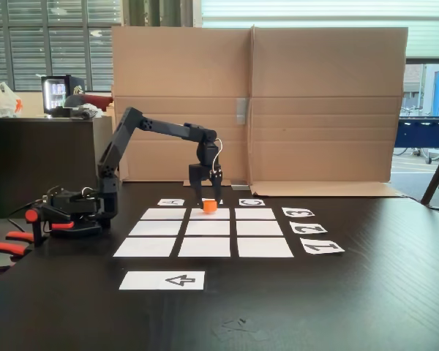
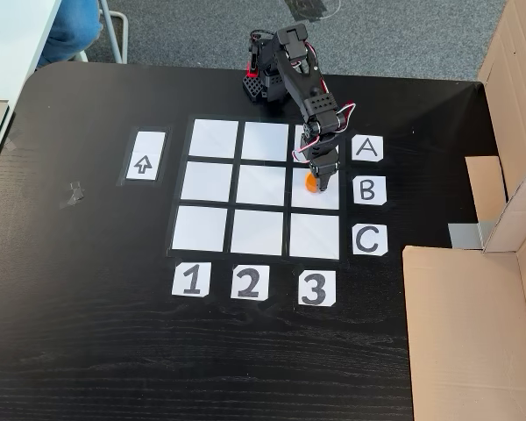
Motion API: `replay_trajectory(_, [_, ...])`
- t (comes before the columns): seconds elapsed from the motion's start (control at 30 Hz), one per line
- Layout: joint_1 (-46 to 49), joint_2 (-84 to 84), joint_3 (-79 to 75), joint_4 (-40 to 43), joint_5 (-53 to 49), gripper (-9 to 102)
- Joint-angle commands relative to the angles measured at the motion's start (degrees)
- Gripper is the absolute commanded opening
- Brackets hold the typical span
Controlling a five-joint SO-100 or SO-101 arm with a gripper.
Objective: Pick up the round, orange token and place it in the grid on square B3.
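**Orange token held over square B3**

The black two-finger gripper of the dark jointed arm is seen pointing straight down, its fingers closed narrowly about the small bright-orange cylindrical token. In the fixed view from above, the gripper is found over the upper part of the plain white paper rectangle in line with cards B and 3, square B3, and the token is seen as an orange edge beneath the fingers. Whether the token rests on the paper or is held just clear of it cannot be told.

The grid of nine white paper rectangles is laid flat on the black wood-grain table. White cards printed A, B, C are set along its right side in that view, and cards 1, 2, 3 along its near side. A single white paper strip with a black arrow lies just left of the grid.

In the front fixed view, a tall brown cardboard screen stands at the far edge of the table, and the arm's base is clamped at the left.
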Motion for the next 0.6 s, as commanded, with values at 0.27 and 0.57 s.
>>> replay_trajectory(0.27, [0.7, 3.4, 3.8, -0.6, 4.7, 45])
replay_trajectory(0.57, [4.8, 17.9, 18.7, -8.3, 2.8, 52])
